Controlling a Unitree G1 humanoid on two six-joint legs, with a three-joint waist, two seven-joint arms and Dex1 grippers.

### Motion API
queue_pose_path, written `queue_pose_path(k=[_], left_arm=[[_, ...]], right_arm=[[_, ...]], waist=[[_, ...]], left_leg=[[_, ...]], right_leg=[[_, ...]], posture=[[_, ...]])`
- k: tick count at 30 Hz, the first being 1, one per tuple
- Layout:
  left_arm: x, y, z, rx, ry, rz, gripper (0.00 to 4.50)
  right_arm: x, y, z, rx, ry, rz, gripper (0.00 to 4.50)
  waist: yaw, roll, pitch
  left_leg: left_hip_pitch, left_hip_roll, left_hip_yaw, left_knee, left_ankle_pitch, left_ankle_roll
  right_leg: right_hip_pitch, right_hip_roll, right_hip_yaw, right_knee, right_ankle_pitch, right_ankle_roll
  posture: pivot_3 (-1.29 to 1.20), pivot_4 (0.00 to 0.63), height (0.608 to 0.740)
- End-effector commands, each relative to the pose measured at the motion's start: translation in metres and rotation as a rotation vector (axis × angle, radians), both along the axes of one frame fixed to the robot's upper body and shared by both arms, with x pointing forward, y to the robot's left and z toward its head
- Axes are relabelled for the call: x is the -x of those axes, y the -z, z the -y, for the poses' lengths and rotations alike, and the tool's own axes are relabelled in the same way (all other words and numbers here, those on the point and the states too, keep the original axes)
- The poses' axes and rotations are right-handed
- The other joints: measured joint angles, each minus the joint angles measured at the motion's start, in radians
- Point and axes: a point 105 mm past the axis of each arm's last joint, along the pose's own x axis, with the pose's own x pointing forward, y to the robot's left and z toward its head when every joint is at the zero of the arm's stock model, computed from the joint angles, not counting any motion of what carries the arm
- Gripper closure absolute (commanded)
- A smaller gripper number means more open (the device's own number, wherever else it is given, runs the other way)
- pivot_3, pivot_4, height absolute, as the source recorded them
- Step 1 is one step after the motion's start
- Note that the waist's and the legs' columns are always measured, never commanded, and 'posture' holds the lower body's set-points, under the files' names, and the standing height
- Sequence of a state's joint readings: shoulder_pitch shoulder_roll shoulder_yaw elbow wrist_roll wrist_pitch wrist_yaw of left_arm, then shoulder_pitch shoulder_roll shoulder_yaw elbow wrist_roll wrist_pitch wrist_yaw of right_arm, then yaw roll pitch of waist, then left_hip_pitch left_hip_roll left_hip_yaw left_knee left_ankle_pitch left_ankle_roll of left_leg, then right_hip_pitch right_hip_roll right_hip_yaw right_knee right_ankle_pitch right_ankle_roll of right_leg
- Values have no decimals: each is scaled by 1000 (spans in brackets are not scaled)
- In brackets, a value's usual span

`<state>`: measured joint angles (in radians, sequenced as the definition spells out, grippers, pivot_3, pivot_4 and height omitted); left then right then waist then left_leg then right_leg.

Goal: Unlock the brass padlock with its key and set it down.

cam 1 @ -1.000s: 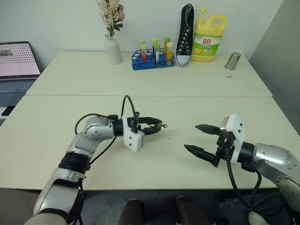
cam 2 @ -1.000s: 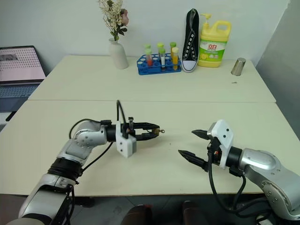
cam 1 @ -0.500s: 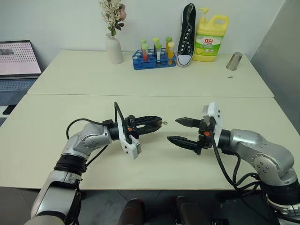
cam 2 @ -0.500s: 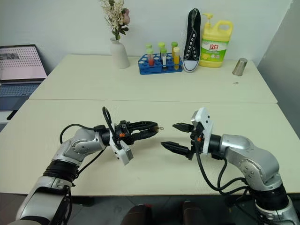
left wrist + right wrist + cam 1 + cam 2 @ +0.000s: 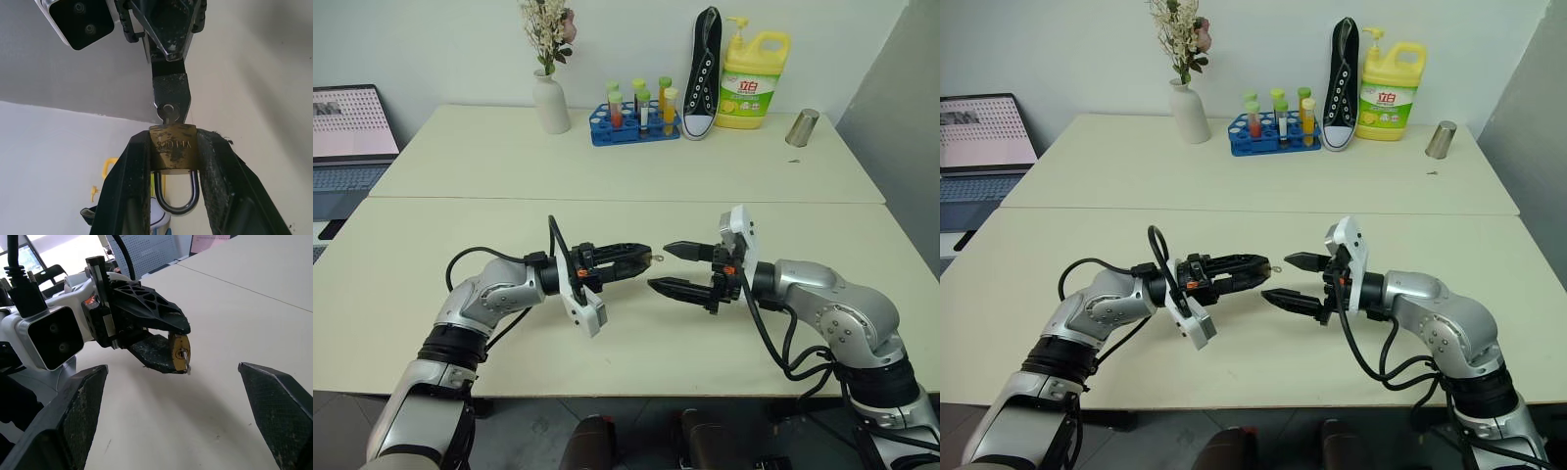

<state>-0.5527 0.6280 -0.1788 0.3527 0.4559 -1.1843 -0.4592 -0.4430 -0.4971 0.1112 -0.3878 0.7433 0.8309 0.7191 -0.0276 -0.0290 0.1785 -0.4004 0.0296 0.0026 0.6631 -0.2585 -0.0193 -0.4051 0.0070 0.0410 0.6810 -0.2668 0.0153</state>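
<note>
the left gripper [image 5: 641, 261] reaches level toward the right above the near table [image 5: 431, 245], its fingers [image 5: 132, 186] pinching the brass padlock [image 5: 173, 149], with the key [image 5: 168, 112] sticking out of the lock's end. just right of it, the right gripper [image 5: 674, 267] faces the lock with jaws spread, apart from the key.

A small brass padlock [image 5: 173, 149], its gold body scuffed and stamped with lettering, sits clamped between the two black fingers [image 5: 128, 181] of the left hand [image 5: 641, 259], held above the desk [image 5: 626, 343]. Its silver shackle [image 5: 175, 196] loops back between the fingers, closed. A small silver key [image 5: 168, 110] protrudes from its outward face
</note>
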Motion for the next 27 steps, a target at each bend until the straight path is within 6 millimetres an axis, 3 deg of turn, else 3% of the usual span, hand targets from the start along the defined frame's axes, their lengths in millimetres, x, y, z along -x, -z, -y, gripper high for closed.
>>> queue_pose_path(k=[1,10,21,27], left_arm=[[5,-9,2,32,21,26,3533],[3,-8,1,31,9,24,3533],[3,-8,2,33,13,23,3533],[4,-5,3,15,22,32,3533]], right_arm=[[3,-10,-4,-18,-26,38,1229],[4,-9,-4,-12,-37,33,4442],[6,-11,-5,-19,-53,15,4500],[2,-19,3,-45,-92,-229,4500]], waist=[[0,0,0],[0,0,0],[0,0,0],[0,0,0]], left_leg=[[0,0,0,0,0,0],[0,0,0,0,0,0],[0,0,0,0,0,0],[0,0,0,0,0,0]], right_leg=[[0,0,0,0,0,0],[0,0,0,0,0,0],[0,0,0,0,0,0],[0,-1,0,0,0,0]], posture=[[0,150,740],[0,150,740],[0,150,740],[0,150,740]])
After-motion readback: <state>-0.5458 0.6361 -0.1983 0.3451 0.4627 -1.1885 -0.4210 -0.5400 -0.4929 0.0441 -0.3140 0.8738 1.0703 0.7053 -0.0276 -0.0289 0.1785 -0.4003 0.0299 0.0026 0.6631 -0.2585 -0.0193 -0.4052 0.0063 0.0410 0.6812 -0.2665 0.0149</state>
